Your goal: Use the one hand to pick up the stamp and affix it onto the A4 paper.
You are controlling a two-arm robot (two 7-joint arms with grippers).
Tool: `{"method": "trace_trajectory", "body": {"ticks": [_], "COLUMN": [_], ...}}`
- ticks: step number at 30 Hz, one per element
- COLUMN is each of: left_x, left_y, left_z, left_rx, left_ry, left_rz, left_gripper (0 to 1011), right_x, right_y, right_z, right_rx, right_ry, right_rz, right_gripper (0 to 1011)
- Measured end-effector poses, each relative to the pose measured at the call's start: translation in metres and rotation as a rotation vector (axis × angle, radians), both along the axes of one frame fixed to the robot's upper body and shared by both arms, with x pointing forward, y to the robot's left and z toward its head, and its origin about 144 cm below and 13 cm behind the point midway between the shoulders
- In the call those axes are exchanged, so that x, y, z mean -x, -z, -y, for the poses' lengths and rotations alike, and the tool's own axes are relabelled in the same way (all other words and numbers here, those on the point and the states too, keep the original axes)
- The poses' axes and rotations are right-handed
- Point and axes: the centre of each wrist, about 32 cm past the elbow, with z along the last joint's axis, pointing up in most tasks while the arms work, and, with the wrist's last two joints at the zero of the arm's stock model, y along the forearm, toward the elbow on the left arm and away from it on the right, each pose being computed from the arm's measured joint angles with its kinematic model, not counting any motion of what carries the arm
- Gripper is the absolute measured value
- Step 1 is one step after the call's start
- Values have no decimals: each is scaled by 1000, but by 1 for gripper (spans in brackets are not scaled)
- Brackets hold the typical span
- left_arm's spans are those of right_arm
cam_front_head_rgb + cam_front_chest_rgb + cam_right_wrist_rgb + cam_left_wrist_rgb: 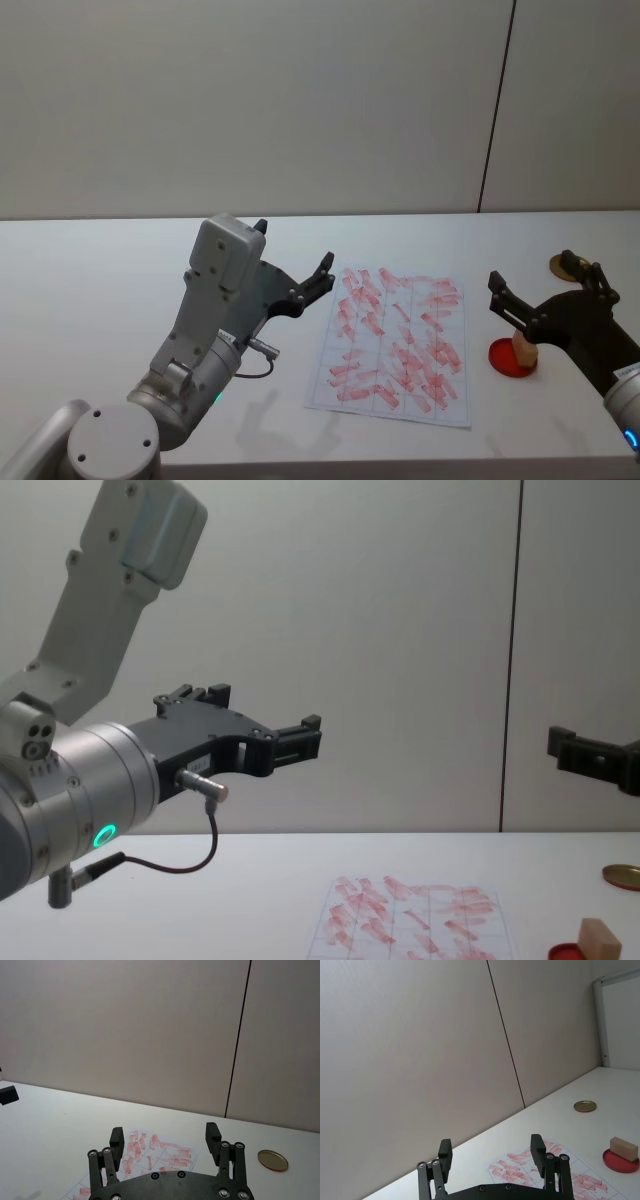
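The stamp [523, 347], a small light-brown wooden block, stands on a flat round red ink pad [506, 361] at the table's right. Beside it to the left lies the A4 paper [395, 345], a gridded white sheet crowded with slanted red marks. My right gripper [532, 270] hangs open above and just behind the stamp, clear of it. At the paper's left edge my left gripper [292, 248] is raised off the table, open and holding nothing. The left wrist view looks past that gripper [491, 1152] to the stamp [623, 1148]. From the chest view the stamp [597, 942] sits low right.
A brass-coloured round disc [560, 266] lies behind the right gripper near the table's back edge. The white table [120, 290] runs back to a grey wall. Bare tabletop lies left of the paper.
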Motion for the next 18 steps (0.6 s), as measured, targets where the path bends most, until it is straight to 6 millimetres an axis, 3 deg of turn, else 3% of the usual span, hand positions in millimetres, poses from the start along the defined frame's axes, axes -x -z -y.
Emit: {"method": "trace_trajectory", "body": {"ticks": [18], "left_x": [0], "left_y": [0], "left_z": [0], "left_rx": [0], "left_ry": [0], "left_rz": [0], "left_gripper": [993], "right_x": [0], "right_y": [0], "right_z": [0], "right_rx": [0], "right_ry": [0], "right_rz": [0], "right_gripper": [1001]}}
